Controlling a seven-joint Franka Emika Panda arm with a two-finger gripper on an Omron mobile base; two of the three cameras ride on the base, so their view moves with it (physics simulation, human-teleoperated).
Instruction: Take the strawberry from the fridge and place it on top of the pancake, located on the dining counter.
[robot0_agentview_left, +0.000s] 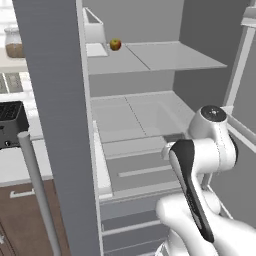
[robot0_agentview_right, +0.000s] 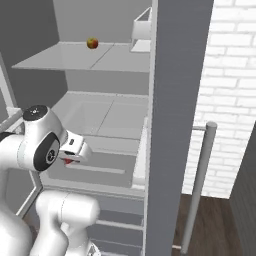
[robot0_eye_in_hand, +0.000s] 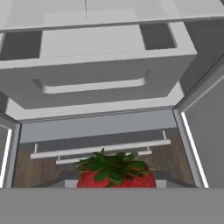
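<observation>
One held thing: strawberry (robot0_eye_in_hand: 115, 173), leafy top facing the camera.
Gripper (robot0_agentview_right: 70, 159): part-closed on it, just outside the fridge (robot0_agentview_left: 150, 115).

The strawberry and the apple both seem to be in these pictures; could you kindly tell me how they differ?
The strawberry is bright red with a green leafy crown; the apple is yellow and red, and rounder. The strawberry sits at the end effector, out in front of the fridge's drawers; the apple rests on the upper shelf. Both are small fruits.
</observation>
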